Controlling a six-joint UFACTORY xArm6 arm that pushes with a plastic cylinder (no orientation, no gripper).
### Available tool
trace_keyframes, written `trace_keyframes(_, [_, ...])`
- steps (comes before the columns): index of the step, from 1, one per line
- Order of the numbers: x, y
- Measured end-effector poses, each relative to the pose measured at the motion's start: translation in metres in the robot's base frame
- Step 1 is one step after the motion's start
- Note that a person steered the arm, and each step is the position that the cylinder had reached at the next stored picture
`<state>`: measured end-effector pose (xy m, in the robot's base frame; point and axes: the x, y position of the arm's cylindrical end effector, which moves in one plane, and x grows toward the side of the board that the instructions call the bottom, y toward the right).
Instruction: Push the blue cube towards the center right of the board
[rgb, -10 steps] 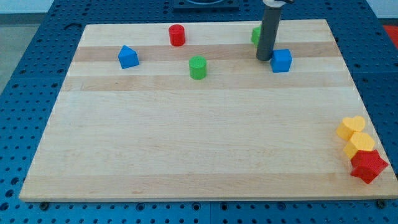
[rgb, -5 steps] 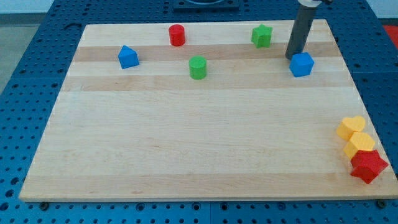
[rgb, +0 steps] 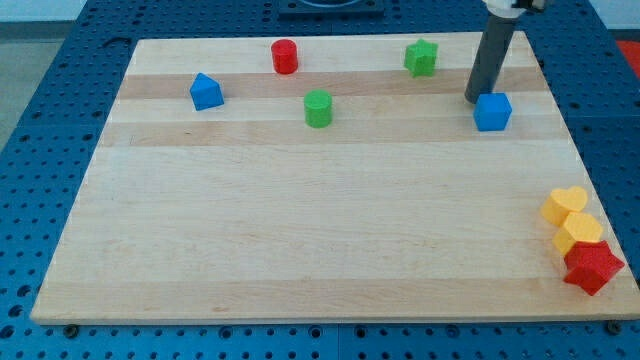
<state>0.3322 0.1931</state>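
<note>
The blue cube (rgb: 492, 112) sits in the upper right of the frame, near the board's (rgb: 300, 230) right edge, and my tip (rgb: 477, 99) rests against its upper left side; being a bare rod, it grips nothing. The push looks mid-course to me. Next the tip should press from above, driving the cube down the frame, short of the yellow blocks (rgb: 572, 218).

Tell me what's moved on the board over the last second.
My tip has pushed the blue cube toward the view's right and slightly down, and sits against its upper-left edge. The move uncovered the green star. The other blocks and the board are unchanged.
</note>
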Motion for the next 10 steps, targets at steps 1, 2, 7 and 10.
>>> trace_keyframes(1, [0.0,0.0])
trace_keyframes(2, [0.009,0.0])
trace_keyframes(7, [0.036,-0.005])
trace_keyframes(10, [0.039,0.039])
